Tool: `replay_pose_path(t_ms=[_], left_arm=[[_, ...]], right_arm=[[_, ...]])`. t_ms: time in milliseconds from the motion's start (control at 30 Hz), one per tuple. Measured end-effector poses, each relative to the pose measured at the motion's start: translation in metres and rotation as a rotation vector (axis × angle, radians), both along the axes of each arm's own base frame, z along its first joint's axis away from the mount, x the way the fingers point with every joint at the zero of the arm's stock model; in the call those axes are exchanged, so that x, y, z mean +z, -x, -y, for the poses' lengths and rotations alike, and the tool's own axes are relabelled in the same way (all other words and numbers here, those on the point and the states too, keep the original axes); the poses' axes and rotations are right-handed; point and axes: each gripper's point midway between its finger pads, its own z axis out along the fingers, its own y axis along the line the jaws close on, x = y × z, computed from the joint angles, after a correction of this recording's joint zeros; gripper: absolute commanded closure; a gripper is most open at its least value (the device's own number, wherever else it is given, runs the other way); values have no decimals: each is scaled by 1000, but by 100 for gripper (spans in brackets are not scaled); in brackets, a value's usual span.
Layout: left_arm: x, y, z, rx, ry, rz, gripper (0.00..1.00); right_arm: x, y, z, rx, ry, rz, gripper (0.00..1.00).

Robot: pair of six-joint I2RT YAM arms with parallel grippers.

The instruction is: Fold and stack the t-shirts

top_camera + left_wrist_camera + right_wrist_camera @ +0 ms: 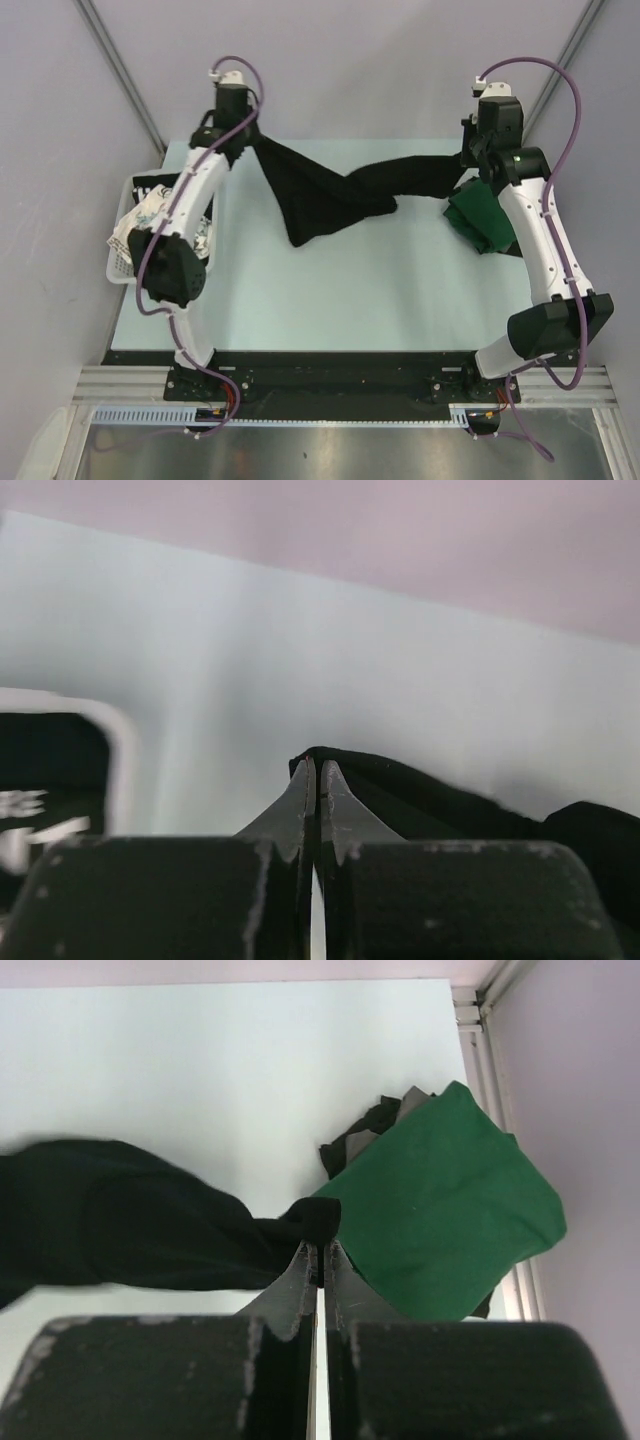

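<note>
White slatted basket (116,272) sits at the left edge of the bench (350,295), holding a floral-print shirt (150,207). At the right lies the folded green shirt (440,1200). Farther back, the black shirt (320,195) stretches between the arms with its middle sagging onto the bench. The left claw (317,772) and right claw (320,1252) are each clamped on one end.

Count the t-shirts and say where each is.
At least 5: plain black t-shirt hangs between left gripper and right gripper; green t-shirt lies at the table's right edge, on top of black and grey one; floral-print t-shirt and lettered black t-shirt sit in the basket. Others may be hidden.
</note>
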Motion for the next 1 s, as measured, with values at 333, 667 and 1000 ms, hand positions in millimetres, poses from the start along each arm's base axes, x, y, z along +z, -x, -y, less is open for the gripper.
replay_pose_path(t_ms=[333,667,1000], left_arm=[[55,41,-106,171,-26,58,100],[30,60,-110,147,-21,-12,100],[44,61,-107,129,-10,9,100]], right_arm=[[-12,-2,21,-80,61,-21,100],[-23,1,31,-114,52,-57,100],[4,-9,30,-110,32,22,100]])
